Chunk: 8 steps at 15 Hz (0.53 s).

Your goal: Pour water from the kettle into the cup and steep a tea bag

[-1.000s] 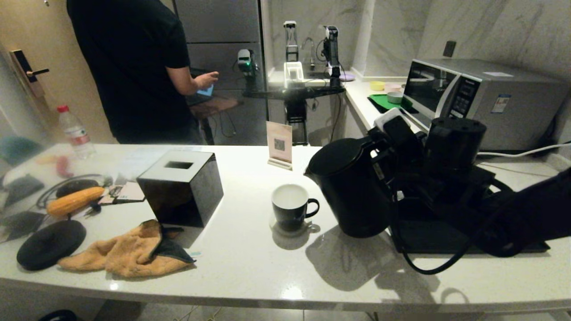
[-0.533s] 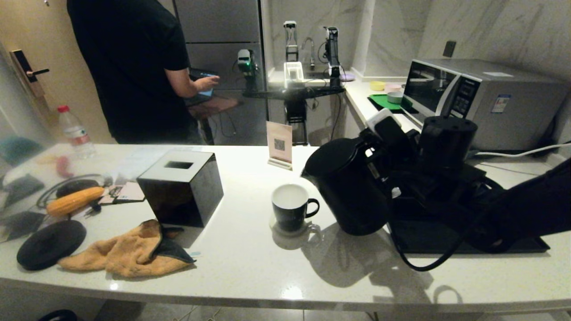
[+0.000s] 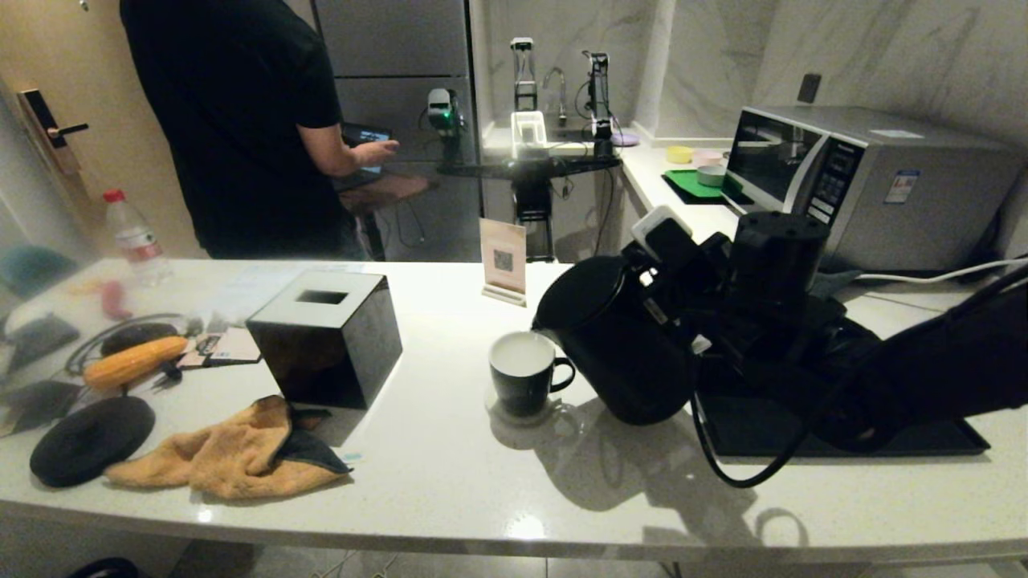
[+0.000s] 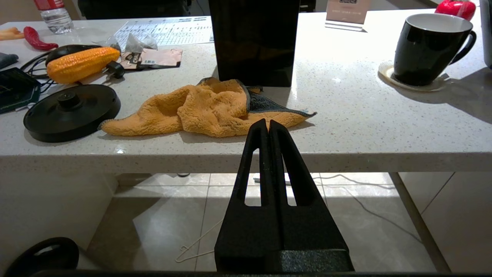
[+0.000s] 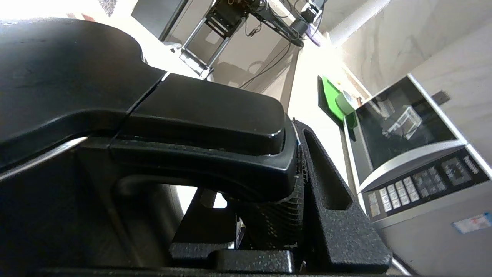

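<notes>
My right gripper (image 3: 683,301) is shut on the loop handle (image 5: 215,127) of the big black kettle (image 3: 618,345), with ribbed fingers (image 5: 326,184) pressed on the handle's sides. The kettle hangs tilted left above the counter, its spout right by the rim of the black cup (image 3: 522,373), which stands on a coaster. I see no stream of water. A small pale crumpled bag (image 4: 136,40), possibly the tea bag, lies far left beside a sachet. The left gripper (image 4: 268,125) is shut and empty, parked below the counter's front edge.
A black tissue box (image 3: 325,337) and an orange cloth (image 3: 225,453) lie left of the cup. The round kettle base (image 3: 90,439) and a corn cob (image 3: 132,361) are further left. A black tray (image 3: 843,433) and microwave (image 3: 867,181) stand right. A person (image 3: 241,120) stands behind the counter.
The right arm has carried the kettle leftwards to the cup and tipped it further, bringing the spout to the cup's rim. The cup has stayed put.
</notes>
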{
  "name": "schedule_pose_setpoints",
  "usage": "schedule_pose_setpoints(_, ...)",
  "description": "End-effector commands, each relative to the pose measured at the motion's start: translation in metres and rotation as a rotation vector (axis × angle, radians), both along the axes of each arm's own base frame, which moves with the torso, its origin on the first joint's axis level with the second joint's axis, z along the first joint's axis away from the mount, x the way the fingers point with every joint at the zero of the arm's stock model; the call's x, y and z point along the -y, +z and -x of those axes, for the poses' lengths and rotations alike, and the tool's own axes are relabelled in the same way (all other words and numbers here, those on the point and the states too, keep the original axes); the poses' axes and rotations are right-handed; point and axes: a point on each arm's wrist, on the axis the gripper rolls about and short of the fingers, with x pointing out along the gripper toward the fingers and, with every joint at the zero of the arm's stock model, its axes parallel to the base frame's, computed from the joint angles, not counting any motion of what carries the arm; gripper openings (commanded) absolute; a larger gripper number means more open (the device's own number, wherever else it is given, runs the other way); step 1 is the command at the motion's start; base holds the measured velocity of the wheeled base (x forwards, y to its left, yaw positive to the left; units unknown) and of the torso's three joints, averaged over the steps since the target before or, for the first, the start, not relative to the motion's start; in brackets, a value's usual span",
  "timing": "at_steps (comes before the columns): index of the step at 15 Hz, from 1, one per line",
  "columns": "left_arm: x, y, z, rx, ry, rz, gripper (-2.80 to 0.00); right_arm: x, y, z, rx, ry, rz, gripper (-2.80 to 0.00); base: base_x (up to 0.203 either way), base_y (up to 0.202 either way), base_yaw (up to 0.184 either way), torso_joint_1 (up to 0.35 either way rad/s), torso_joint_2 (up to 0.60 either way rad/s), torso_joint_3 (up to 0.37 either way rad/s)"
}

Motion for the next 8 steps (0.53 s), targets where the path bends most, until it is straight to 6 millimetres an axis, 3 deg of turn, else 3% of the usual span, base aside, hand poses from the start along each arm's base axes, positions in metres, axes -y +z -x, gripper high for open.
schedule_pose_setpoints(1, 0.0000, 0.0000, -0.0001, -0.001, 0.000, 0.000, -2.80, -0.0023, -0.0038, -0.0013, -0.002, 0.002, 0.019, -2.80, 0.000, 0.000, 0.000, 0.000, 0.00, 0.000)
schedule_pose_setpoints(8, 0.0000, 0.0000, -0.0001, -0.001, 0.000, 0.000, -2.80, -0.0023, -0.0075, -0.0015, 0.000, 0.004, 0.096, -2.80, 0.000, 0.000, 0.000, 0.000, 0.00, 0.000)
